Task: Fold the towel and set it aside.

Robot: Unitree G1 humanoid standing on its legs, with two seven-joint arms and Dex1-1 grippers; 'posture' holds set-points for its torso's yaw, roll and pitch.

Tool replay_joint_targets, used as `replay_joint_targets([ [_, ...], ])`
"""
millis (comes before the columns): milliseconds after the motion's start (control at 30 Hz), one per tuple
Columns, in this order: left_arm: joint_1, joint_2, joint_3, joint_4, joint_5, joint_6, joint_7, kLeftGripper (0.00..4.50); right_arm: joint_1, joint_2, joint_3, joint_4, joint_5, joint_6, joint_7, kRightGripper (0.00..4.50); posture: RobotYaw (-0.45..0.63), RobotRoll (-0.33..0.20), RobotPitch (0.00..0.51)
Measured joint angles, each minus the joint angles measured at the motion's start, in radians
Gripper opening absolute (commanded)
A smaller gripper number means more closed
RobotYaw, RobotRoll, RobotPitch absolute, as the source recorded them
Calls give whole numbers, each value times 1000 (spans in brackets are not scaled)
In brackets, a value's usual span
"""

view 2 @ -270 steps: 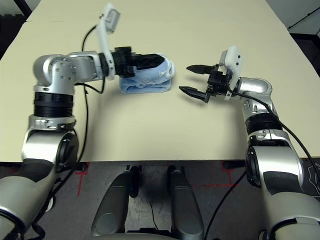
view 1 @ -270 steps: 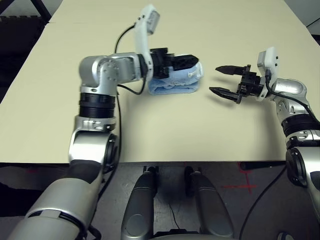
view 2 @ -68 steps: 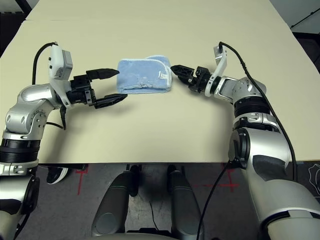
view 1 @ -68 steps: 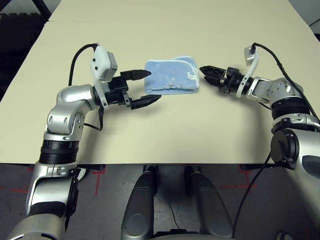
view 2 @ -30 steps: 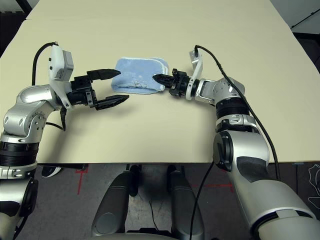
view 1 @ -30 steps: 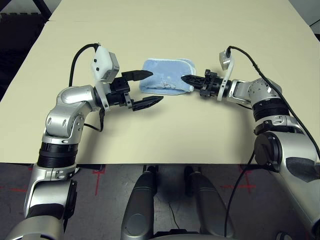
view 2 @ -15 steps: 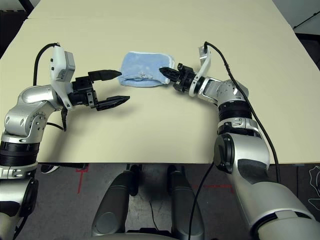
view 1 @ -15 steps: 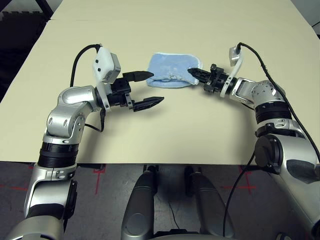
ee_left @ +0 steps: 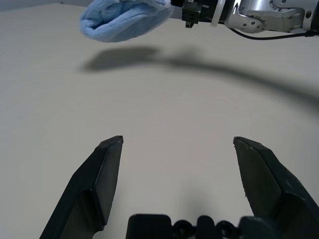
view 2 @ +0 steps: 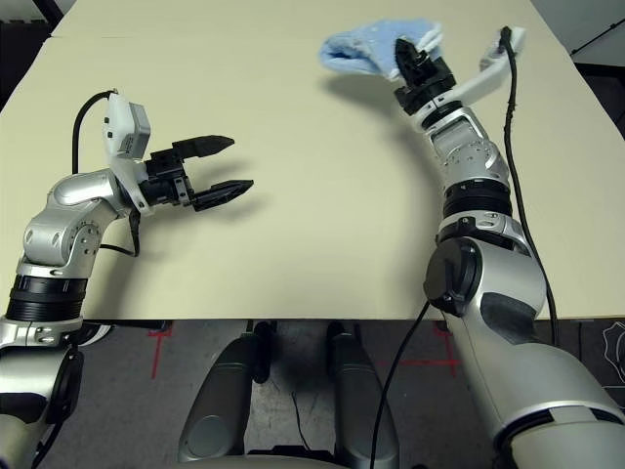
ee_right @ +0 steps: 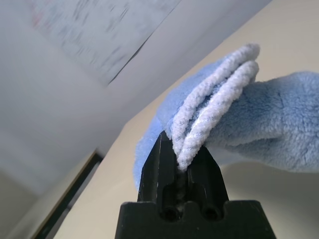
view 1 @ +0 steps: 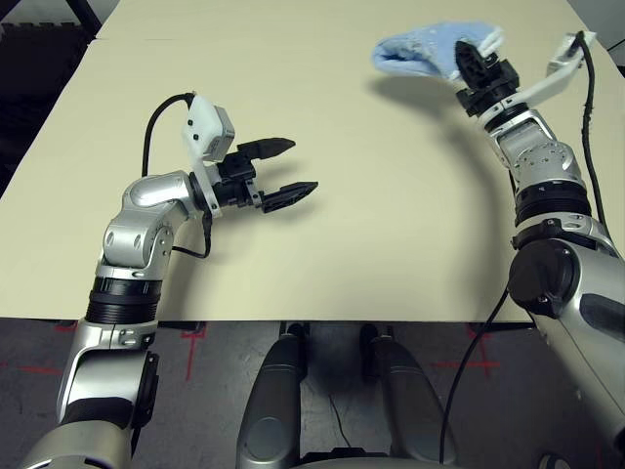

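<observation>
- My right gripper (view 1: 476, 51) is clenched on the towel (view 1: 422, 49), its two black fingers pinching the doubled white hem, as the right wrist view shows plainly.
- The towel is folded into a soft light blue bundle and hangs in the air above the far right part of the table (view 1: 391, 225), clear of the surface; its shadow falls on the tabletop just below and to the near side of it.
- From the pinched hem the bundle trails to the left of the right gripper, toward the middle of the table's far side.
- My right arm reaches far forward on the right, the gripper tilted upward with the towel at its tip.
- My left gripper (view 1: 284, 167) is released, its two black fingers spread wide with nothing between them, as the left wrist view confirms.
- The left gripper hovers over the near left part of the table, pointing level toward the right, well apart from the towel.
- In the left wrist view I see the towel (ee_left: 124, 19) held up beyond the spread fingers, with the right gripper (ee_left: 180, 9) beside it and a dark shadow beneath on the beige tabletop.
</observation>
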Motion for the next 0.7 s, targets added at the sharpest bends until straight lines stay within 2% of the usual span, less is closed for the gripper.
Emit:
replay_joint_targets([
  [133,-6,0,-1,20,2,-20,-10,4500,0,-29,-12,55,-23,-115,-83,16,42,0,273],
  [367,-13,0,-10,27,2,-21,-26,4500,13,-48,11,91,-78,-206,-187,16,33,0,277],
  [700,-24,-1,-20,27,3,-21,-34,4500,36,-72,29,105,-118,-224,-249,16,28,0,272],
])
